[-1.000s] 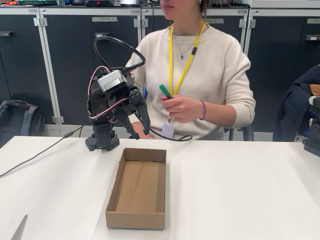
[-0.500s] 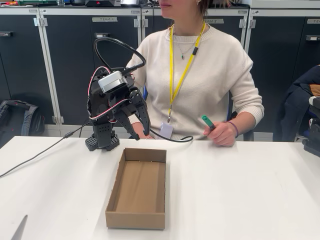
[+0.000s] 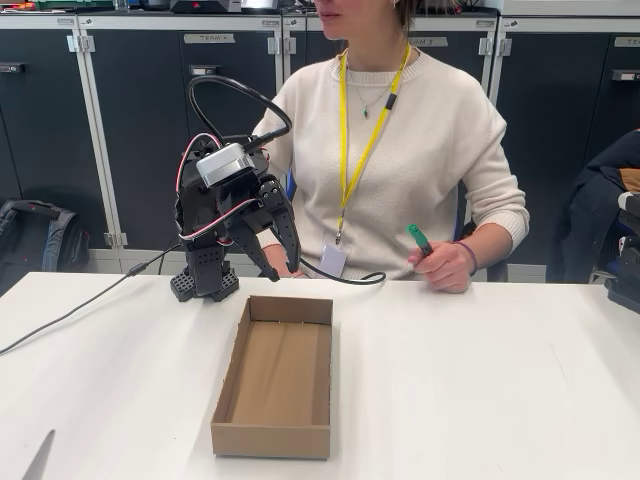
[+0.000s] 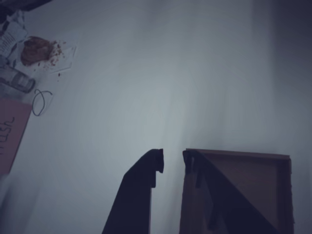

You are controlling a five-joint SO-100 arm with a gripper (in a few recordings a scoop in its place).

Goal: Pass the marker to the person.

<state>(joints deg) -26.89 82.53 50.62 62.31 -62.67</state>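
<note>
The hand (image 3: 272, 262) hangs empty, tips a little apart, above the box (image 3: 276, 376). The marker (image 3: 419, 240) sits in the person's (image 3: 400, 150) fingers at three o'clock; any swing could hit her.
</note>
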